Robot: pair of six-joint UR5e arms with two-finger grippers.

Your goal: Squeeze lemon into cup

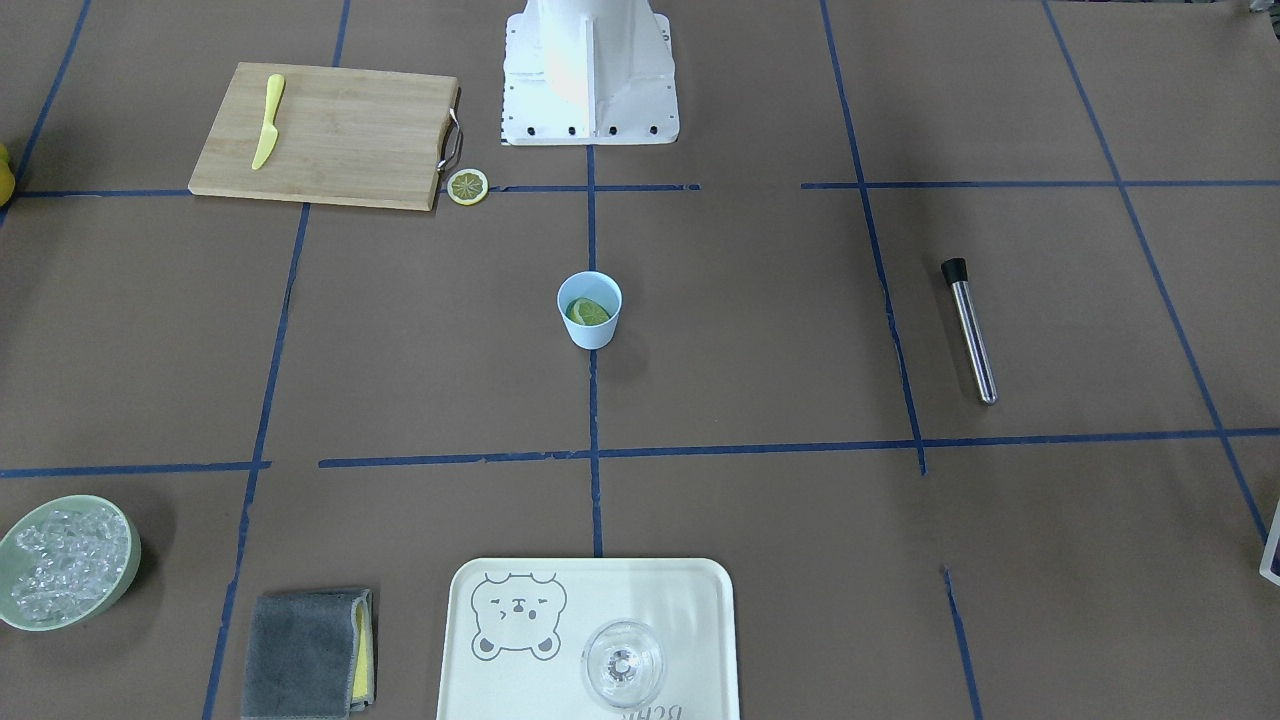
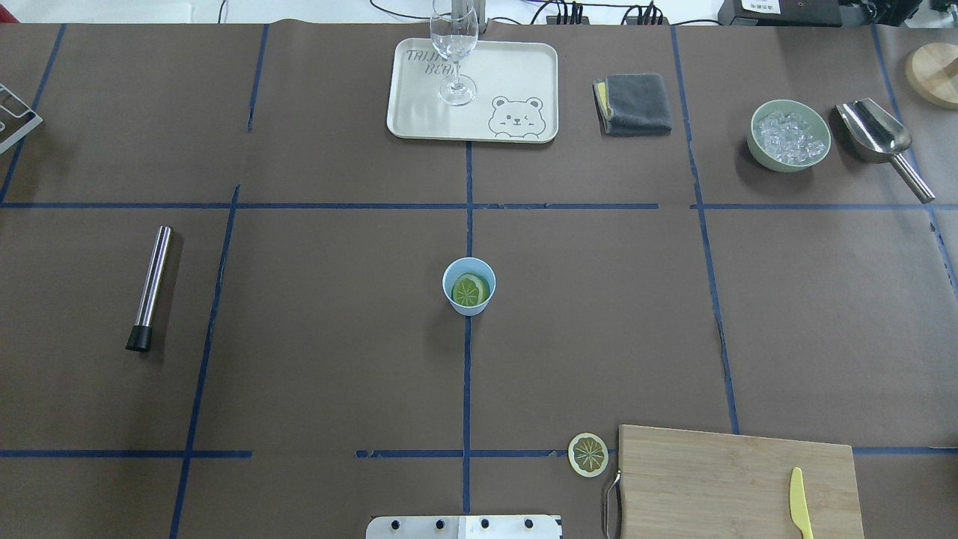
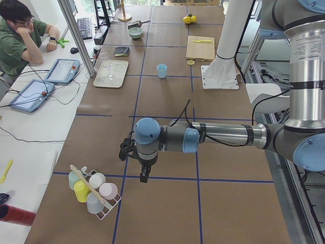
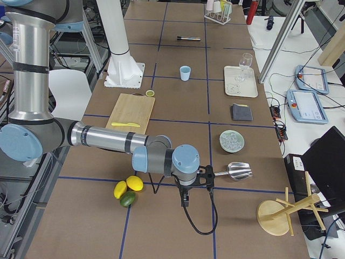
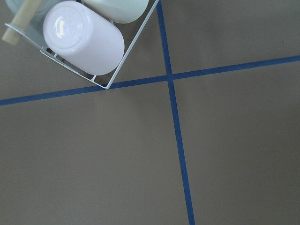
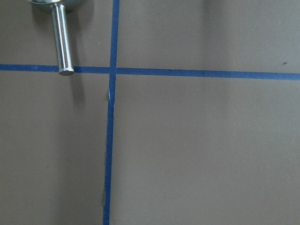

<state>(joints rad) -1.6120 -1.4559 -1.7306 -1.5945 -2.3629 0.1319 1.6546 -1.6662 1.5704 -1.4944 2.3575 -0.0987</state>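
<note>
The light-blue cup (image 2: 451, 274) stands upright at the table's centre, on the middle blue tape line. The cut lemon (image 2: 471, 291) lies inside it, tilted, its green-yellow segmented face showing; from the front the lemon (image 1: 588, 312) sits below the rim of the cup (image 1: 592, 334). Both arms are far from the cup, at opposite ends of the table. My left gripper (image 3: 144, 175) hangs beside a rack of cups; my right gripper (image 4: 186, 200) hangs near a metal scoop. Only the side views show them, so I cannot tell whether they are open or shut. Neither wrist view shows any fingers.
A cutting board (image 2: 737, 483) with a yellow knife (image 2: 801, 504) and a flat lemon slice (image 2: 588, 454) lie near the base. Also here: a metal muddler (image 2: 150, 287), a tray (image 2: 516, 67) with a stemmed glass (image 2: 454, 52), a cloth (image 2: 636, 104), an ice bowl (image 2: 789, 136), a scoop (image 2: 876, 133), whole fruits (image 4: 128, 189), a cup rack (image 3: 94, 190).
</note>
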